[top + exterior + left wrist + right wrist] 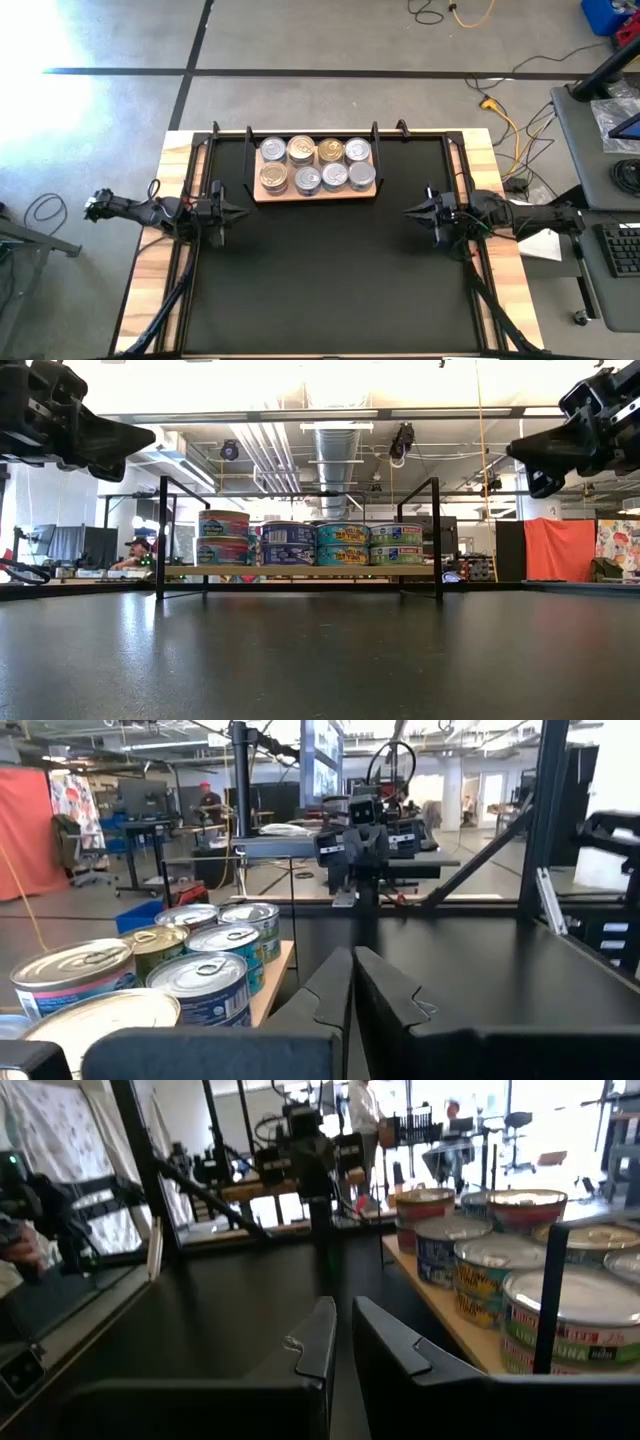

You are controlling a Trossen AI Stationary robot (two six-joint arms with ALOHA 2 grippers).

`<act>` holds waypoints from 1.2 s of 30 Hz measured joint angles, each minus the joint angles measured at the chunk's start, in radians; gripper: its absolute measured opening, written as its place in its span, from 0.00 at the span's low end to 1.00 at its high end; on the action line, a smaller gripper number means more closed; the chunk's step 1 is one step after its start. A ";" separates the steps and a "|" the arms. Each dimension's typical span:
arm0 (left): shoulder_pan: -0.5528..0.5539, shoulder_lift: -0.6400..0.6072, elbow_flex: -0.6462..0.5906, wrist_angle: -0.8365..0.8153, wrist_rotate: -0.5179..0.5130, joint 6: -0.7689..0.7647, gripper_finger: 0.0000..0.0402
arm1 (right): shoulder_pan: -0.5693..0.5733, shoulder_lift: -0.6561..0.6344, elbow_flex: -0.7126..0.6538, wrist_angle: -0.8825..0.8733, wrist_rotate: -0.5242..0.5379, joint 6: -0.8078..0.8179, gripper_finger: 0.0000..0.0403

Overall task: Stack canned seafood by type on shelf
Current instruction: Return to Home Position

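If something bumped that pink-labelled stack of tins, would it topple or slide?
Probably slide before toppling: the pink-labelled stack is only two squat tins high. Its smooth metal lids may let the top tin skid off. The blue-labelled stack stands close beside, so it would likely get shoved too.

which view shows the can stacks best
The low view: it sees the cans side-on, two high on the shelf, side labels showing. The high view shows only eight lids. Each wrist view catches one end of the rows at an angle, partly cut off.
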 joint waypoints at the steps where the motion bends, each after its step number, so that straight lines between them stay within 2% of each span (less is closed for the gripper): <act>1: 0.001 0.000 0.000 0.000 0.000 0.010 0.00 | 0.000 0.007 0.000 -0.001 0.000 0.001 0.07; 8: 0.001 0.001 0.000 -0.005 0.037 0.047 0.00 | 0.000 0.048 0.000 -0.003 -0.001 0.044 0.07; 14: 0.004 0.002 0.000 -0.053 0.356 -0.031 0.00 | 0.000 0.052 0.000 -0.003 -0.001 0.045 0.07; 15: 0.004 0.006 0.000 -0.053 0.383 -0.046 0.00 | 0.000 0.052 0.000 -0.003 -0.001 0.045 0.07; 18: 0.022 0.009 0.000 -0.053 0.384 -0.056 0.00 | 0.000 0.052 0.000 -0.004 -0.001 0.044 0.07; 26: 0.155 0.007 -0.001 -0.046 0.342 -0.066 0.00 | 0.000 0.052 -0.001 -0.004 -0.002 0.044 0.07; 36: 0.166 0.042 0.007 -0.058 0.318 -0.050 0.00 | 0.000 0.052 -0.001 -0.003 -0.004 0.044 0.07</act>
